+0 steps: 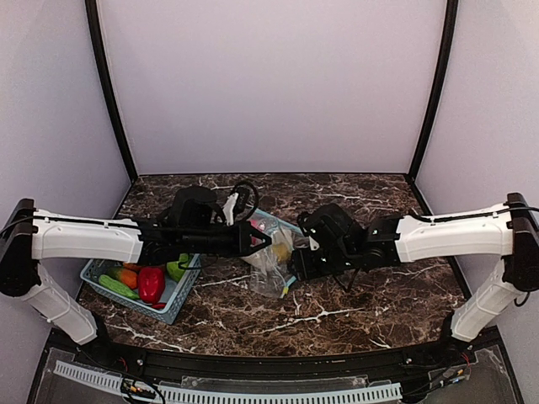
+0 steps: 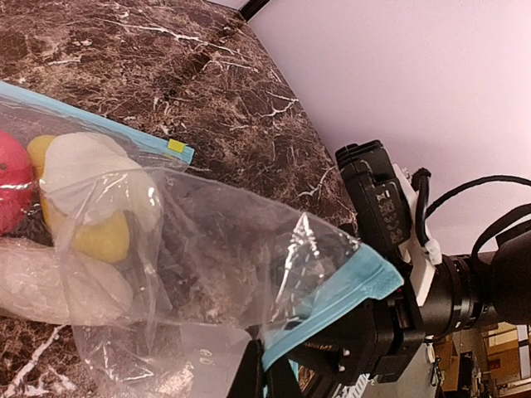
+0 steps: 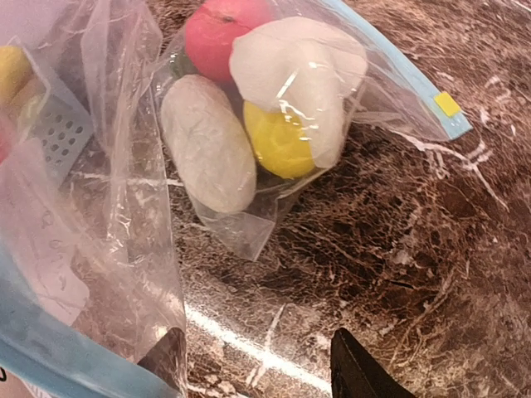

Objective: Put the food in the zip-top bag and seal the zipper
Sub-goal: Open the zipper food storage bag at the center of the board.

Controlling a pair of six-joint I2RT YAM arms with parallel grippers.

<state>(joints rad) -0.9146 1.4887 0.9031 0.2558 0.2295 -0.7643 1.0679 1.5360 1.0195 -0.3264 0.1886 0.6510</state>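
The clear zip-top bag hangs between my two grippers at mid table. Inside it are a red fruit, a cream-white piece, a yellow piece and a pale oval piece. My left gripper is shut on the bag's blue zipper strip and holds that corner up. My right gripper is open just above the table, and the bag's film drapes beside its left finger. The strip's yellow slider lies on the marble.
A teal lattice basket at the left holds a red pepper, a green cucumber, an orange piece and a green piece. Purple walls close in the back and sides.
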